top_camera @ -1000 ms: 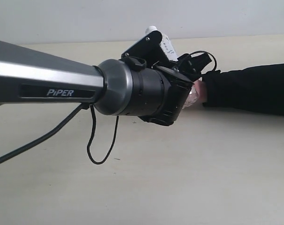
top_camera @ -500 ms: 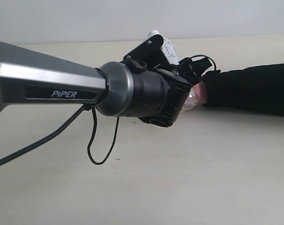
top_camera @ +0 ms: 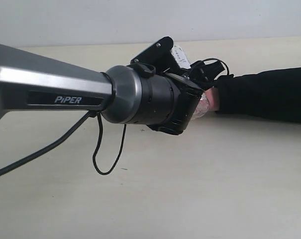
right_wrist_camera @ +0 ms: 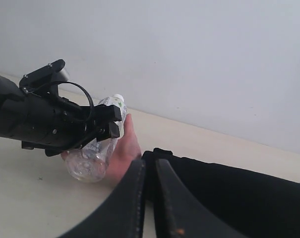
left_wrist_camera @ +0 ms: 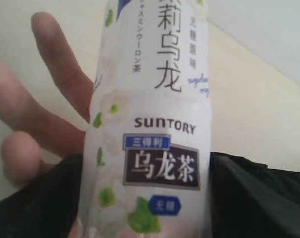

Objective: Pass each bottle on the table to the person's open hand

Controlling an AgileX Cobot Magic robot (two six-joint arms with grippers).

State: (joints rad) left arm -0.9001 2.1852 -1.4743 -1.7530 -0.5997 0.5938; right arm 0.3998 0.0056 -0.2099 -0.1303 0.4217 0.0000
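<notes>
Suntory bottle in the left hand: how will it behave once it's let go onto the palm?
Likely to roll: the bottle is round and sits tilted against the person's open hand. Probably light; its clear lower end looks empty, though I can't be sure. The glossy label wrap may be slippery in the left hand.

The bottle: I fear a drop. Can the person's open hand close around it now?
Probably yes: the bottle seems to rest against the open hand; the left gripper is opening to release it.
</notes>
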